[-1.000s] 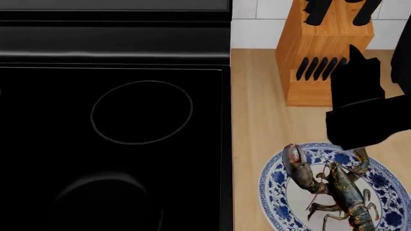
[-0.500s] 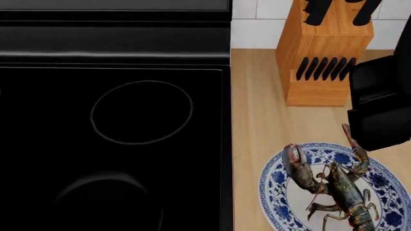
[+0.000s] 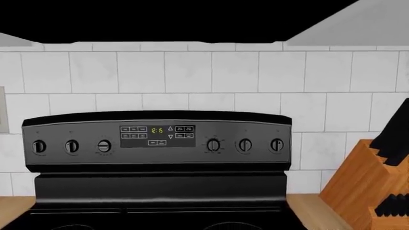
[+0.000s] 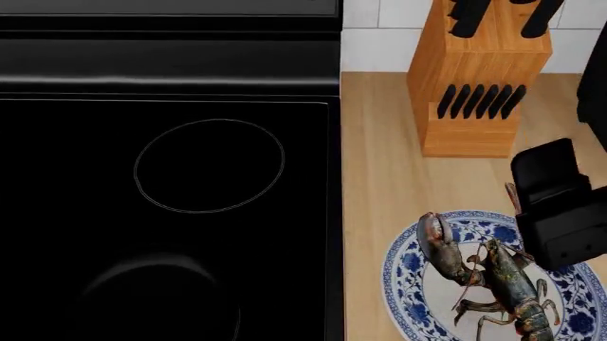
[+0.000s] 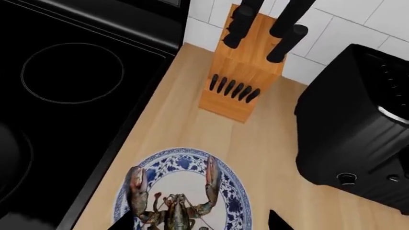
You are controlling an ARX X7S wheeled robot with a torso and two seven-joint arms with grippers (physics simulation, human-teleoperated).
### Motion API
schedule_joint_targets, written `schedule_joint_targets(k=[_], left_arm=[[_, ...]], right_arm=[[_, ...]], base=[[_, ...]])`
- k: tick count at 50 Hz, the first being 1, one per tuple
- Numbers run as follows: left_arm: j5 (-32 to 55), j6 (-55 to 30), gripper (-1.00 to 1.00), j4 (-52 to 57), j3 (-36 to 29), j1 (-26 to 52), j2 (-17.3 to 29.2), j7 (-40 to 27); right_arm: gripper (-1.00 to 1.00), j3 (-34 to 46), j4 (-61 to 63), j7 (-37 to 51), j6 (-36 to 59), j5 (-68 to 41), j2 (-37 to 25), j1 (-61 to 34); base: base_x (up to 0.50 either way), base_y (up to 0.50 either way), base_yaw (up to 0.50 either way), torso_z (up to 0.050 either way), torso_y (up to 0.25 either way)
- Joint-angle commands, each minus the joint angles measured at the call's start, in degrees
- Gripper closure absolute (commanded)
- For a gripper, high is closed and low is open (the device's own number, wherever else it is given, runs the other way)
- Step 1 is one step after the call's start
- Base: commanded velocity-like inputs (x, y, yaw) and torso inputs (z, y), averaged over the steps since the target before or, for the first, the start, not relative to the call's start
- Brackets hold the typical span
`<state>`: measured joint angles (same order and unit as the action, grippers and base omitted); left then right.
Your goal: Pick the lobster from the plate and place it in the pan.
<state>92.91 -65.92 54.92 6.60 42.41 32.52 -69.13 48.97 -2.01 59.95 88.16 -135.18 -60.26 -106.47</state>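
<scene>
One lobster (image 4: 498, 280) lay on plate (image 4: 410, 284) at counter's (image 4: 379, 177) near right end in head view, long axis diagonal, claws toward backsplash, tail toward front edge. Right gripper (image 4: 561, 209) hung over plate's right rim; opening could not be told. Pan (image 4: 156, 298) sat on stovetop's (image 4: 67, 177) near part.

Left wrist view: stove control panel (image 3: 156, 139), white tile wall (image 3: 191, 76); left gripper unseen.

Right wrist view: lobster (image 5: 169, 201) claws pointed toward knife block (image 5: 246, 67); black appliance (image 5: 357, 124) beside; two fingertips (image 5: 277, 222) spread, empty.

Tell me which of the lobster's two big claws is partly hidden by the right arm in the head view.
The far claw of the dark greenish-brown lobster, beside the black arm. The other claw lies fully visible over the plate's stove-side rim.
</scene>
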Motion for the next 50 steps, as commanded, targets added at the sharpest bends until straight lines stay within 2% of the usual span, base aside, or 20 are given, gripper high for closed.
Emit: schedule_joint_targets(k=[1, 18, 40, 50], left_arm=[[-0.80, 0.10, -1.00, -0.09, -0.29, -0.43, 0.06, 0.75], [1.18, 1.07, -1.00, -0.15, -0.88, 0.48, 0.83, -0.86], [0.95, 1.83, -1.00, -0.01, -0.83, 0.13, 1.53, -0.93], [0.32, 1.88, -1.00, 0.10, -0.93, -0.28, 1.77, -0.62]], right_arm=[[-1.00, 3.39, 0.66, -4.09, 0.64, 2.90, -0.72, 0.30], [-1.00, 5.86, 5.24, -7.47, -1.58, 5.13, -2.91, 4.79], [-1.00, 2.99, 8.12, -17.40, -4.85, 18.69, -3.01, 14.77], [-1.00, 2.96, 8.82, -19.98, -6.65, 20.95, -2.68, 17.45]], base=[[0.00, 0.00, 0.00, 0.000, 0.000], [0.00, 0.00, 0.00, 0.000, 0.000], [0.00, 0.00, 0.00, 0.000, 0.000], [0.00, 0.00, 0.00, 0.000, 0.000]])
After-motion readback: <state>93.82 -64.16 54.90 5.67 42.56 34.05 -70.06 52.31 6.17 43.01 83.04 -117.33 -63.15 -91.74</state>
